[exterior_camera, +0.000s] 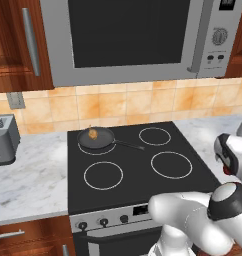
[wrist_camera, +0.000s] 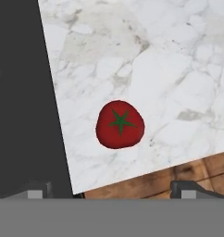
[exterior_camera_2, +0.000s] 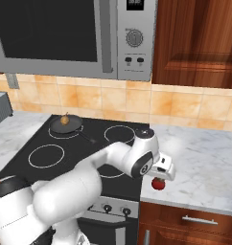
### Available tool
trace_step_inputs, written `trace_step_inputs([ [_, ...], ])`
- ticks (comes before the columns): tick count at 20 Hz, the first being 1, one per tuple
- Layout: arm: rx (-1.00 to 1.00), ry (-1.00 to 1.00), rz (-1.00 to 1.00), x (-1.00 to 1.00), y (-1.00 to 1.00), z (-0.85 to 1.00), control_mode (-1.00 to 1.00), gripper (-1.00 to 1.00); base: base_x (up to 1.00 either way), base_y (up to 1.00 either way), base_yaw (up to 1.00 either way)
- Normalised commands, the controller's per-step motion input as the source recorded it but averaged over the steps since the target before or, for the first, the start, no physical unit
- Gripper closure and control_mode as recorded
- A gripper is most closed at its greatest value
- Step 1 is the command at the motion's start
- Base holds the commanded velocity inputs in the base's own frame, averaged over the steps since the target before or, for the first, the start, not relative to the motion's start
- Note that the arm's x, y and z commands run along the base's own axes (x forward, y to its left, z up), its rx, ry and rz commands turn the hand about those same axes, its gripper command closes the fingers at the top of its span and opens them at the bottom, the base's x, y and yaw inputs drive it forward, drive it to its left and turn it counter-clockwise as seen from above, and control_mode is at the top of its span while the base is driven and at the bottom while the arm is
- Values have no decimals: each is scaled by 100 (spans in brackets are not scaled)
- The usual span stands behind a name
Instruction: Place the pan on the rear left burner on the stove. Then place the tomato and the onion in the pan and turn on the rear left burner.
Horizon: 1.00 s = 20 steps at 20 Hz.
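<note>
Marble counter [wrist_camera: 169, 69] holds the tomato [wrist_camera: 120, 124] at twelve o'clock of my open gripper [wrist_camera: 116, 190]; onion [exterior_camera: 93, 133] already sits in the pan [exterior_camera: 96, 138], burner unlit.

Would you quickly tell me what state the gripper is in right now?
Gripper: open and holding nothing, poised over the tomato lying on the marble counter near its front edge, beside the stove.
</note>
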Motion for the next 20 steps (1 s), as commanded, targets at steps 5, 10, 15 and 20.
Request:
trace_step_inputs([
  [5, 0, 3, 0, 15, -14, -29, -100, -100, 0, 0, 0],
  [10, 1, 3, 0, 17, -9, -27, -100, -100, 0, 0, 0],
  [15, 2, 2, 0, 18, -6, -25, -100, -100, 0, 0, 0],
  [20, 1, 2, 0, 14, -3, -25, -100, -100, 0, 0, 0],
])
